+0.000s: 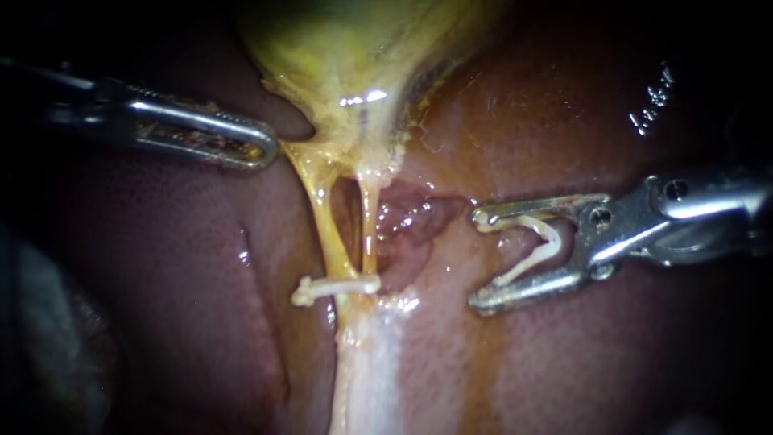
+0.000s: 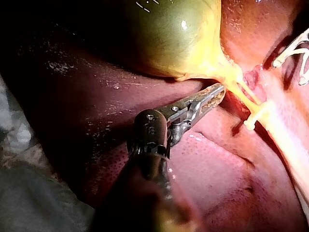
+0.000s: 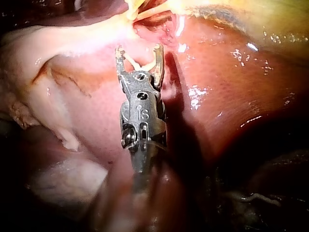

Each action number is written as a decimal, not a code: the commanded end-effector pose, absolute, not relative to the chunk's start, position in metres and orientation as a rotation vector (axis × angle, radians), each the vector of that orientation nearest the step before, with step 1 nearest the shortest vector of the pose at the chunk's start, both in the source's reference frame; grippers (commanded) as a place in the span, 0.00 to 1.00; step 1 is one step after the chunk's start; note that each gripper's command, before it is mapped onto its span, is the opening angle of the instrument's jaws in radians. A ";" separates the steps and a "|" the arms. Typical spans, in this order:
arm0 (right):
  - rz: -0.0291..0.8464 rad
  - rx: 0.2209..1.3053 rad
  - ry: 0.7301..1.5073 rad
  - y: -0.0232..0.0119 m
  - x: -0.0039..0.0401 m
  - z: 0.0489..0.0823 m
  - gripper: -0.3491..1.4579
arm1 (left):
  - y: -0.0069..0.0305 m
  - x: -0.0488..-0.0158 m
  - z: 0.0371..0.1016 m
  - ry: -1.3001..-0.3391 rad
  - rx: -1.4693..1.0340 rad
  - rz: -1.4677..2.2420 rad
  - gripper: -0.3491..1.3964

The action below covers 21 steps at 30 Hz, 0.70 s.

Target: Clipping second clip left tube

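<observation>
The yellow-green gallbladder (image 1: 354,56) hangs at the top, and two thin yellow tubes run down from its neck: the left tube (image 1: 326,221) and the right tube (image 1: 369,229). A white clip (image 1: 334,287) lies shut across their lower ends. My left instrument (image 1: 270,149) has its jaws together on the edge of the gallbladder's neck (image 2: 223,87). My right instrument (image 1: 477,260) hovers over the liver to the right of the tubes, apart from them. Its jaws stand wide and carry an open white clip (image 1: 531,246) between them, which also shows in the right wrist view (image 3: 140,63).
Dark red liver (image 1: 604,97) surrounds the tubes. A raw pink hollow (image 1: 411,221) lies between the right tube and my right instrument. A pale band of tissue (image 1: 366,370) runs down below the clip. Grey cloth (image 1: 40,322) lies at the far left.
</observation>
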<state>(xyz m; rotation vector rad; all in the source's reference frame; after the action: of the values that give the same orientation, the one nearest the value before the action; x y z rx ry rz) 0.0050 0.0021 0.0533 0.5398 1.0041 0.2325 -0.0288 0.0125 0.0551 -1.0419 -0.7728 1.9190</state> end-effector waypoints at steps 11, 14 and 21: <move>0.282 0.603 1.029 0.0013 0.0095 0.0525 0.47 | 0.0122 -0.0291 0.0551 -0.767 -1.044 1.918 0.00; 0.327 0.645 1.049 0.0011 0.0113 0.0524 0.47 | 0.0122 -0.0291 0.0551 -0.767 -1.043 1.918 0.00; 0.442 0.734 1.103 0.0012 0.0142 0.0529 0.47 | 0.0122 -0.0292 0.0551 -0.766 -1.043 1.917 0.00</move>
<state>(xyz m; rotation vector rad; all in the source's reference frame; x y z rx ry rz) 0.0145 0.0011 0.0531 0.7451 1.1054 0.4528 -0.0292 0.0122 0.0551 -1.0434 -0.7661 1.9175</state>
